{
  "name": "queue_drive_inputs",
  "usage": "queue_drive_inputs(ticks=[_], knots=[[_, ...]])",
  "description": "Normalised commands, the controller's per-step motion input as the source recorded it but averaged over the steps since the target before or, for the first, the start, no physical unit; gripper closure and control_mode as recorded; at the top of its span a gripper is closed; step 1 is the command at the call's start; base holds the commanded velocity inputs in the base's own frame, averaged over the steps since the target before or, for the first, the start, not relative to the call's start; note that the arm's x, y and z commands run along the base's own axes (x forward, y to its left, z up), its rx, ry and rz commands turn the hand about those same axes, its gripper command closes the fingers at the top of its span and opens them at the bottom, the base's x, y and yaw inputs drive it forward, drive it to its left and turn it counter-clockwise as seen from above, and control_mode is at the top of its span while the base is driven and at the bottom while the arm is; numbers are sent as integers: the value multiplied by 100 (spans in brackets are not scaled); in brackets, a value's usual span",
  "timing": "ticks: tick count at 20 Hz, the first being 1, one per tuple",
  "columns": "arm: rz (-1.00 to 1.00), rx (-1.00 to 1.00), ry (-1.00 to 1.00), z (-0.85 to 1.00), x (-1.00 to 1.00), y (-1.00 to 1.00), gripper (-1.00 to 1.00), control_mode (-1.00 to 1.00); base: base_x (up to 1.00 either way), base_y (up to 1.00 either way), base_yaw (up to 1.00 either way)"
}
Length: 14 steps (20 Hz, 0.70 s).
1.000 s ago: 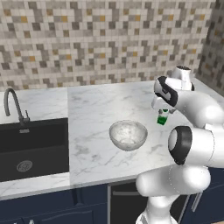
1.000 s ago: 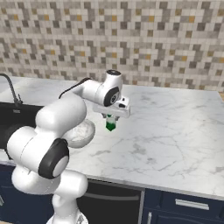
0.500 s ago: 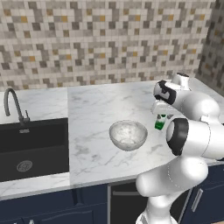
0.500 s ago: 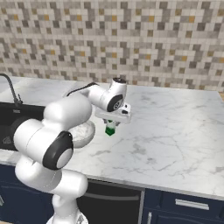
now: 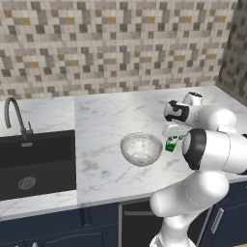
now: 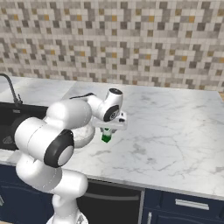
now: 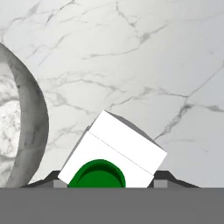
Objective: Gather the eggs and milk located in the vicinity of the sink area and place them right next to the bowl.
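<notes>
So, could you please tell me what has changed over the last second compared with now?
The gripper has come down toward the counter with the milk still held between its fingers, bringing it low beside the bowl. The hand view cannot settle whether the milk touches the counter yet. The bowl, sink and tap stayed put.

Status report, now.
End effector shut on milk, low over counter. Bowl beside it. No eggs seen. Nothing in the way.
</notes>
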Motion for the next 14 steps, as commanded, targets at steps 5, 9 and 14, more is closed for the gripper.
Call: queue_drive_inputs(ticks=[5,9,14], knots=[[20,0,-8,-5,0,6,100,-100,0,0,0],[12,-2,0,-15,0,0,100,-100,0,0,0],[7,-3,0,-17,0,0,100,-100,0,0,0]])
